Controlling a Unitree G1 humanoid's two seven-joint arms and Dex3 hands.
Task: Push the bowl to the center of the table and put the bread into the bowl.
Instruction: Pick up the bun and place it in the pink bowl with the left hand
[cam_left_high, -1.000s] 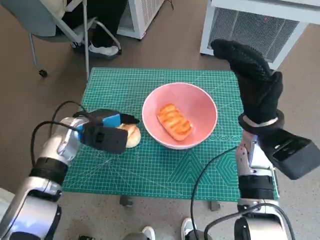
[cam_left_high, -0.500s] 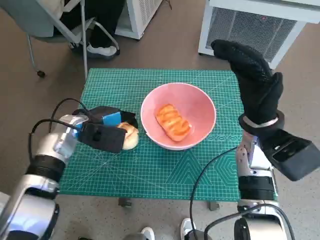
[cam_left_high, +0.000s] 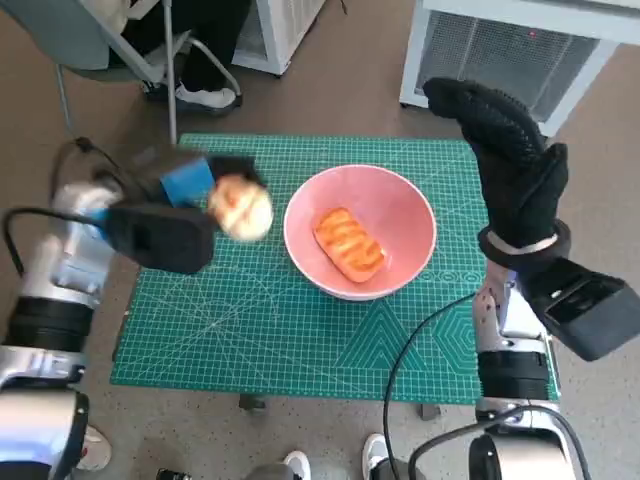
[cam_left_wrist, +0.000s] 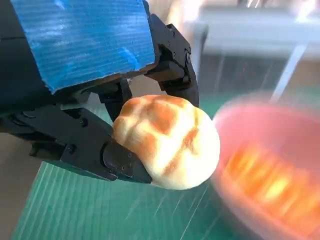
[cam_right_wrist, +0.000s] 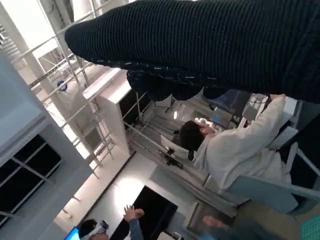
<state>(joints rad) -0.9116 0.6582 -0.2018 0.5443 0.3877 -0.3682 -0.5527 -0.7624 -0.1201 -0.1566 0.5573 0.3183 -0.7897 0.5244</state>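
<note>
- Between your left hand's (cam_left_high: 190, 205) black fingers (cam_left_wrist: 125, 162) sits the round bread roll (cam_left_wrist: 167, 140); it is gripped on both sides, with the fingers curled round it and the blue-taped back above it in the left wrist view.
- You can see in the head view that the roll (cam_left_high: 240, 208) is off the mat, held in the air just beside the pink bowl's (cam_left_high: 400, 215) rim on your left side.
- Just past the fingertips, the bowl stands near the middle of the green cutting mat (cam_left_high: 270, 340), with a long glazed bread (cam_left_high: 350, 243) already lying inside it.
- Your left wrist view shows the bowl (cam_left_wrist: 270, 175) only as a blur next to the held roll.
- Your right hand (cam_left_high: 510, 170) in the black glove is raised upright to the right of the bowl, apart from it, fingers stretched out and holding nothing.
- Beyond the glove (cam_right_wrist: 210, 40), the right wrist view shows a seated person (cam_right_wrist: 235, 145) in a pale top.
- A chair (cam_left_high: 110, 40) stands on the floor past the mat's far left corner.
</note>
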